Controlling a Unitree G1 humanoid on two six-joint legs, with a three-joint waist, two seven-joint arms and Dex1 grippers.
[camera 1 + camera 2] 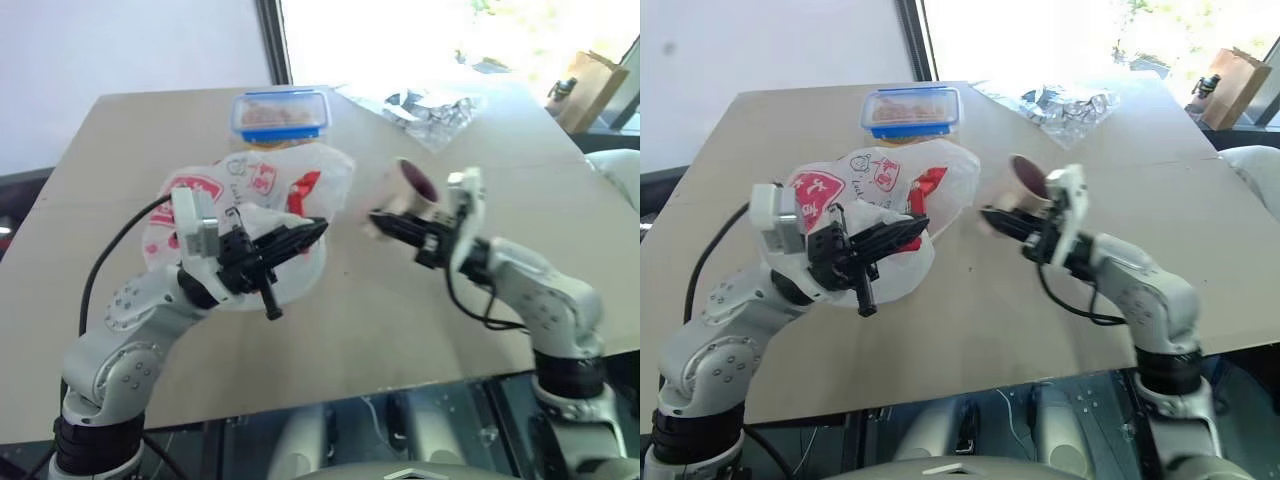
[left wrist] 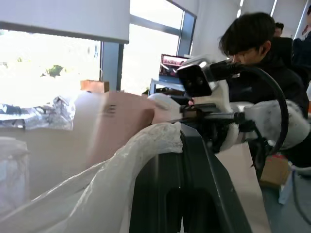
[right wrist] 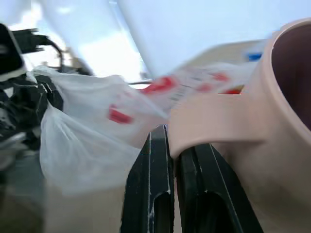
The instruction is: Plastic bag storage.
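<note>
The plastic bag point(image 1: 250, 190), thin white with red print, lies spread on the table point(image 1: 360, 320) with one edge lifted. My left gripper point(image 1: 318, 230) is shut on a fold of it and points toward the right arm. In the left wrist view the film point(image 2: 146, 145) drapes over my finger. My right gripper point(image 1: 378, 220) points left toward the bag, a short gap away. It is shut on the handle of a pink cup point(image 1: 415, 182) with a dark inside, which sits tipped behind the fingers. The right wrist view has the cup point(image 3: 272, 126) close up and the bag point(image 3: 87, 131) just beyond it.
A clear food box with a blue lid point(image 1: 280, 115) stands at the table's far side behind the bag. A crumpled silvery wrapper point(image 1: 435, 108) lies at the far right. A brown paper bag point(image 1: 590, 85) stands off the table. A person point(image 2: 262, 43) is nearby.
</note>
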